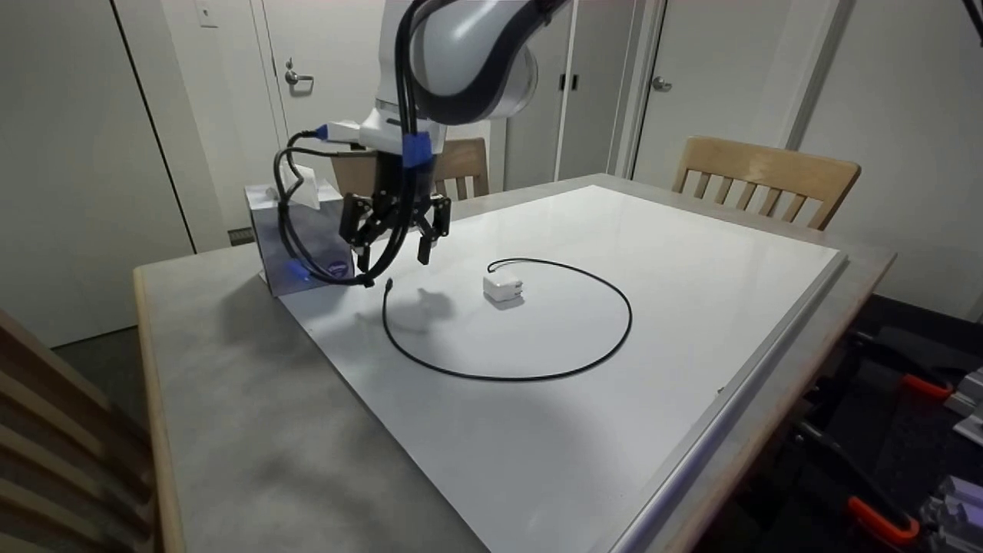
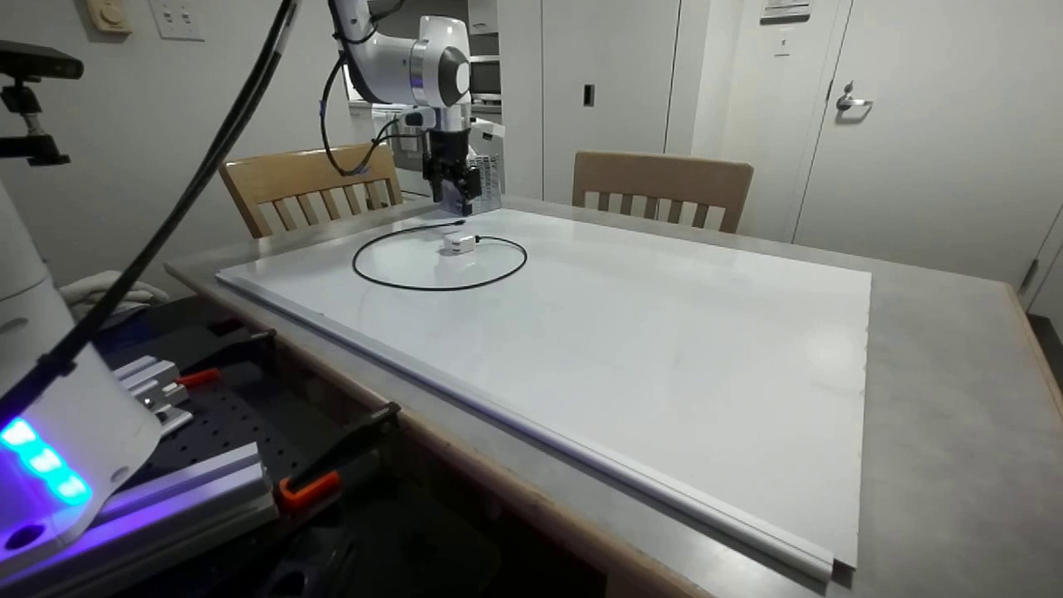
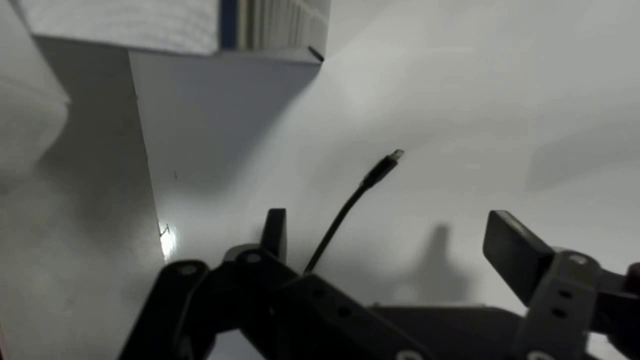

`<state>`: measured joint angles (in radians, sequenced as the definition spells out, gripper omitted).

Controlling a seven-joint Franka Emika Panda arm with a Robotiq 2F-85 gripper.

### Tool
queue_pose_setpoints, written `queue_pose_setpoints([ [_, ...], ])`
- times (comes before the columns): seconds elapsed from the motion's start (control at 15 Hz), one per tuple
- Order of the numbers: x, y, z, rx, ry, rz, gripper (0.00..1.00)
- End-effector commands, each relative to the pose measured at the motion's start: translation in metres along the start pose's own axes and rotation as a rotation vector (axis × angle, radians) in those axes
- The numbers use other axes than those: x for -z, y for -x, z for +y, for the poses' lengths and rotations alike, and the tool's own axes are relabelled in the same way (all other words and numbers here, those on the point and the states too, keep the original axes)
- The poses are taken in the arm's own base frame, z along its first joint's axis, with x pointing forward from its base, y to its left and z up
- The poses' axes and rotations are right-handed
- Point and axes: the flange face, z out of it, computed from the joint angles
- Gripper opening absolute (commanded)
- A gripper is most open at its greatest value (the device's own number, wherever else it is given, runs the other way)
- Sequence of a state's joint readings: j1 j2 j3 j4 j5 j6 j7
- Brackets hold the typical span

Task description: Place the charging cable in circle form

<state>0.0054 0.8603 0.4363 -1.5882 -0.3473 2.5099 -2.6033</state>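
Cable (image 1: 507, 379) | looped on white board (image 1: 691, 276), connector end (image 3: 379, 172) below end effector (image 1: 394, 255) | jaws wide apart, gripping nothing

Grey tabletop (image 1: 223, 430), wood trim (image 1: 159, 422) along edge. Lg white board (image 1: 576, 445) flat on it, silver rail (image 2: 664, 490) along 1 long side. On board: blk charging cable (image 1: 507, 379) in open, approx. round loop, gap betw. its ends. Wht plug block (image 1: 503, 286) lies inside curve, cable's one end meeting it; free tip (image 3: 380, 171) nr purplish tissue box (image 1: 322, 238), which stands at board's corner.
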Motion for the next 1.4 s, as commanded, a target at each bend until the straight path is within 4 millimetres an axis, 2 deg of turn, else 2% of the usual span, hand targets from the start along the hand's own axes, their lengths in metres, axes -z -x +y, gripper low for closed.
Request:
queue_pose_setpoints([
  [0.0, -0.005, 0.012, 0.010, 0.041, -0.001, 0.025, 1.00],
  [0.53, -0.019, 0.018, 0.025, 0.083, 0.005, 0.062, 1.00],
  [0.93, -0.010, 0.020, 0.031, -0.009, -0.087, 0.183, 1.00],
  [1.07, -0.014, 0.025, 0.028, -0.042, -0.123, 0.159, 1.00],
  [1.2, -0.019, 0.030, 0.027, -0.033, -0.155, 0.063, 1.00],
  [1.33, -0.024, 0.026, 0.028, -0.036, -0.139, 0.115, 1.00],
])
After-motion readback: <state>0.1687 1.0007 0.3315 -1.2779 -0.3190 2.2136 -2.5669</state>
